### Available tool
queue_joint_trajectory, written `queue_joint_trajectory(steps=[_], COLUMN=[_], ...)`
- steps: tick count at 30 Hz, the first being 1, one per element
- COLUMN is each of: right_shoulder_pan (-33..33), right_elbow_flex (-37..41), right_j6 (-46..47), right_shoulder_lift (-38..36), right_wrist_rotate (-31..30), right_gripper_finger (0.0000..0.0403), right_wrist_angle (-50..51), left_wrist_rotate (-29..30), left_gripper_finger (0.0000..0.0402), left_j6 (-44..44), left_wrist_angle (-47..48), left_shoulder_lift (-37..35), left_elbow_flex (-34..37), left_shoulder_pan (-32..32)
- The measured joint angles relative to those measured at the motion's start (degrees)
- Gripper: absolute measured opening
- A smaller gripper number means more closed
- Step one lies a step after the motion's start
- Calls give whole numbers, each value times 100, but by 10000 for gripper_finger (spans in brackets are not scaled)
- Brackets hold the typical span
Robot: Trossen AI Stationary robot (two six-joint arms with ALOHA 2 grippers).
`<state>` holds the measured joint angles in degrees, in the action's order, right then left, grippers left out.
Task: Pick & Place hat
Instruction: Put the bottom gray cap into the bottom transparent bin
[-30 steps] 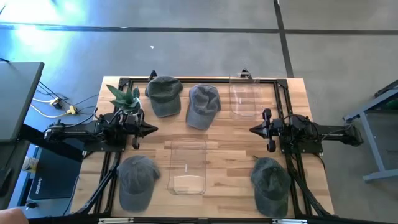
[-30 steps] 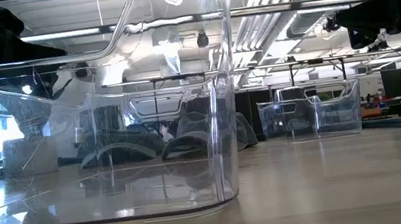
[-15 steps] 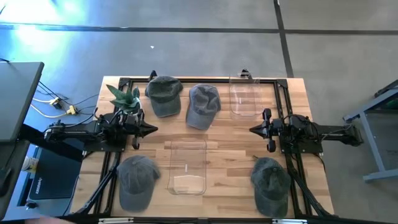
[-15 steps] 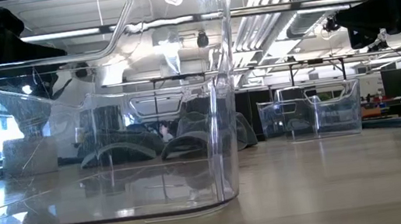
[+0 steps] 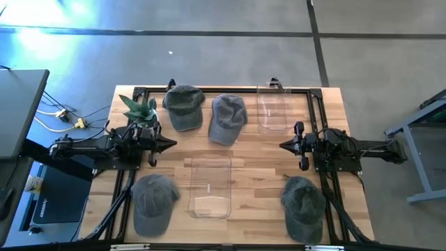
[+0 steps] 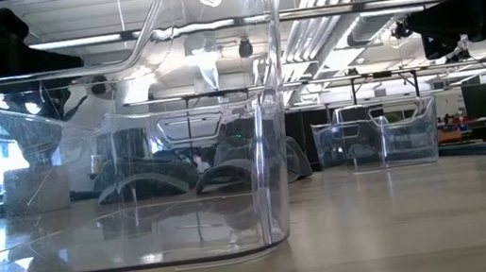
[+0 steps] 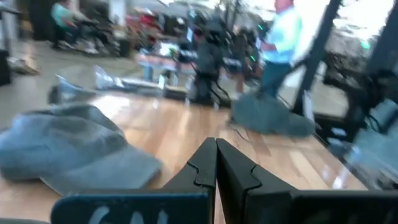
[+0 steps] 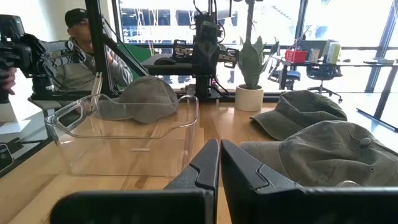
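Several caps lie crown-up on the wooden table [image 5: 258, 164]: a dark green hat [image 5: 185, 106] and a grey-blue hat [image 5: 228, 117] at the far side, a grey hat [image 5: 153, 202] near left, and a dark green hat [image 5: 304, 206] near right. My left gripper [image 5: 173, 145] is at the left side and points level toward the middle; it is shut and holds nothing [image 7: 216, 163]. My right gripper [image 5: 282, 146] faces it from the right side, also shut and holding nothing [image 8: 219, 163]. The grey-blue hat [image 8: 317, 155] lies just ahead of it, toward the far side.
A clear bin [image 5: 210, 187] stands near the middle and fills the low view [image 6: 127, 124]. A second clear bin [image 5: 274, 108] stands far right. A potted plant [image 5: 141, 110] sits by the left arm. Black rails [image 5: 317, 111] frame the table. A person [image 8: 74, 50] sits beyond the left edge.
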<state>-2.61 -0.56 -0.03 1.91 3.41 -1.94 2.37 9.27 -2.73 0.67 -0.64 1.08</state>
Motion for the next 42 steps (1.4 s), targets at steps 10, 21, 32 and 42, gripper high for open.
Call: queue_joint_trajectory(steps=[10,21,32,42], right_shoulder_pan=[0,0,0,0], right_elbow_flex=[0,0,0,0], right_j6=[0,0,0,0], right_shoulder_lift=[0,0,0,0], right_wrist_rotate=[1,1,1,5], right_gripper_finger=[12,12,12,12], right_wrist_angle=[0,0,-11,-26], left_wrist_rotate=[1621,254,-2545,-3324], left_gripper_finger=[1,1,30,227], left_j6=[2311,2282,1610,132], left_wrist_angle=[-1722,1671,7544,8373], left_shoulder_lift=[164,2864,5552,5910], left_elbow_flex=[-149,-2994,-6107,-5524], left_shoulder_pan=[4,0,4,2])
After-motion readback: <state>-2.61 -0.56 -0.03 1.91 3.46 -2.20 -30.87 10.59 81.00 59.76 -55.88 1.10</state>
